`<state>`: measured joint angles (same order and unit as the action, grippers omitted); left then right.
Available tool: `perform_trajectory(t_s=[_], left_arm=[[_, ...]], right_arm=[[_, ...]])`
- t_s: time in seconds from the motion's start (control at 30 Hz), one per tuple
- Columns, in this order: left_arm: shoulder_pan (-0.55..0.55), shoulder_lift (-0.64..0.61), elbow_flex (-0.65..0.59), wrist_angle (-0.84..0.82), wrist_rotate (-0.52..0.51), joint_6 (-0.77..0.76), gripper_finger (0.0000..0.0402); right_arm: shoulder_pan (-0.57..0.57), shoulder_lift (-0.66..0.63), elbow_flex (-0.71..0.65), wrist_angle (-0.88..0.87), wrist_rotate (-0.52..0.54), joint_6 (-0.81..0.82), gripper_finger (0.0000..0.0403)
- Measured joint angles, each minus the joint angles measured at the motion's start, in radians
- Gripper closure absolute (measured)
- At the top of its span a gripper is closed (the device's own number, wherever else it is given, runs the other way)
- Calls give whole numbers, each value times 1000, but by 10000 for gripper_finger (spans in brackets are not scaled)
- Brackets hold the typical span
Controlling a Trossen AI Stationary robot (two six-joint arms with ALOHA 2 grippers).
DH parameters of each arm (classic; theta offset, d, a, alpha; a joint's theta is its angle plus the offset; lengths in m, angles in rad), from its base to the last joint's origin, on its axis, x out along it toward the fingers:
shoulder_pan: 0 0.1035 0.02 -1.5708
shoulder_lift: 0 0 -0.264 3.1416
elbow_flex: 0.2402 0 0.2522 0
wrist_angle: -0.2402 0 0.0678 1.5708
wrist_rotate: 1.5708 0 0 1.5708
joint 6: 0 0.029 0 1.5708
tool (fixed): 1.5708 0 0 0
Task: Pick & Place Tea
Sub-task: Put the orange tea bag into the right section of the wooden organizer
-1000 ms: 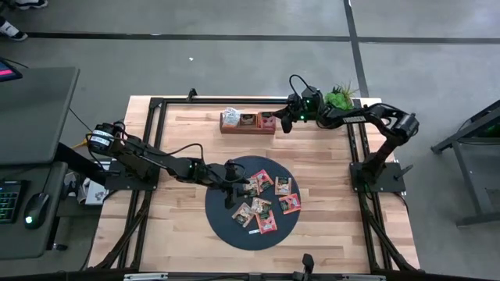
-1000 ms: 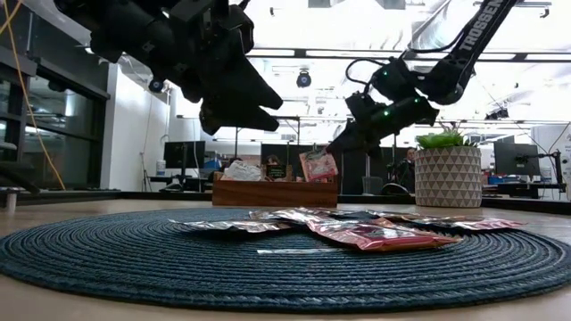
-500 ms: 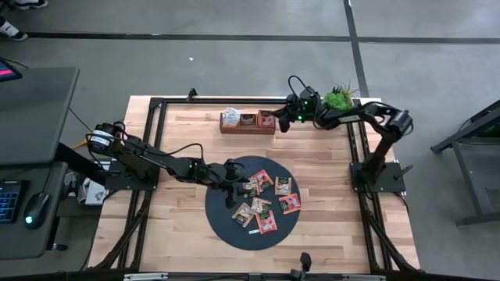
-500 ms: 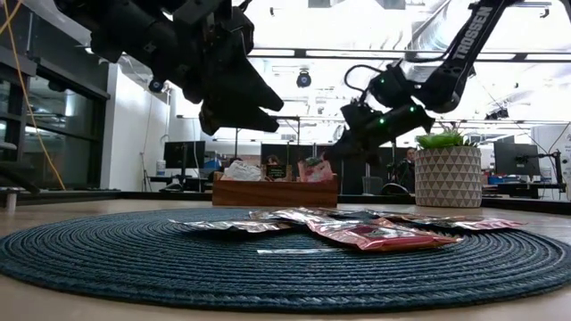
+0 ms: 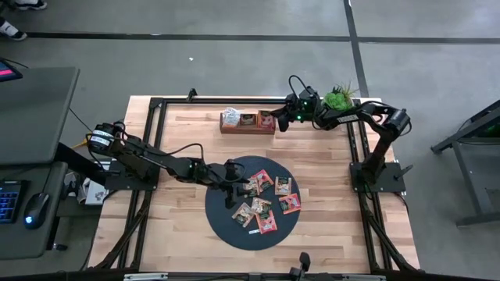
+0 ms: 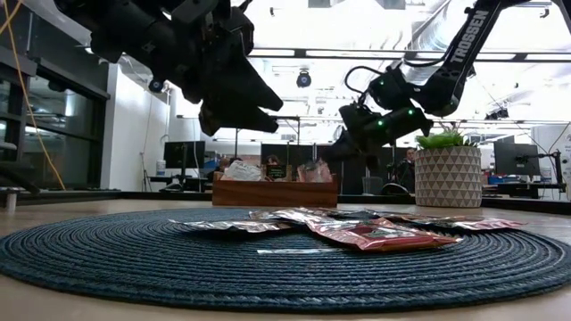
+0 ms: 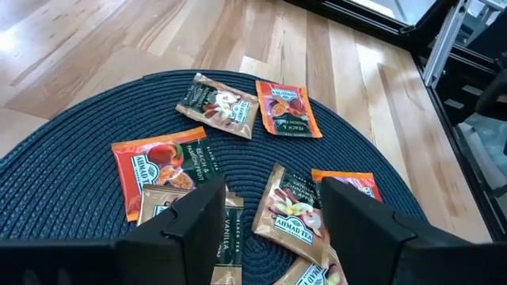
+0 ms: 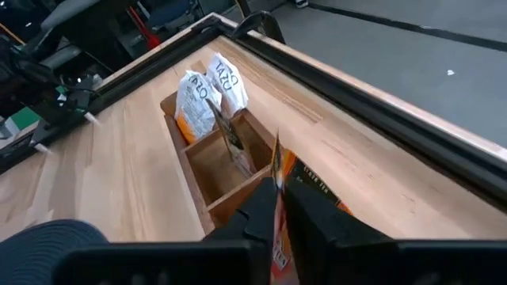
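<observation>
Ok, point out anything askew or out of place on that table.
Nothing looks damaged or spilled. The tea sachets lie scattered and overlapping at odd angles on the round mat, and a thin white strip lies loose among them.

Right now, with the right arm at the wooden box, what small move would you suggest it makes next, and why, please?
Probably open the fingers. The right gripper pinches an orange sachet edge-on, low over the wooden box, seemingly at its end compartment nearest that arm. The left gripper waits open above the mat's sachets.
</observation>
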<state>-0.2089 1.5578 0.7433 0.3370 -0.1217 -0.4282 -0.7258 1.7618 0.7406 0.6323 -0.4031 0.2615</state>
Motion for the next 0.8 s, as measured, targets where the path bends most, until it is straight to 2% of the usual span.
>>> perform_trajectory(t_s=[0.27, 0.4, 0.6, 0.8], left_arm=[[0, 0, 0, -40, 0, 0, 195], [0, 0, 0, -63, 10, -4, 195], [0, 0, 0, -64, 15, -4, 195], [0, 0, 0, -63, 16, 2, 195]], right_arm=[[0, 0, 0, 1, -24, 4, 278], [0, -7, 0, 18, -83, 23, 242], [14, -76, 0, -27, -128, 8, 233], [74, -209, 0, -234, -128, -103, 244]])
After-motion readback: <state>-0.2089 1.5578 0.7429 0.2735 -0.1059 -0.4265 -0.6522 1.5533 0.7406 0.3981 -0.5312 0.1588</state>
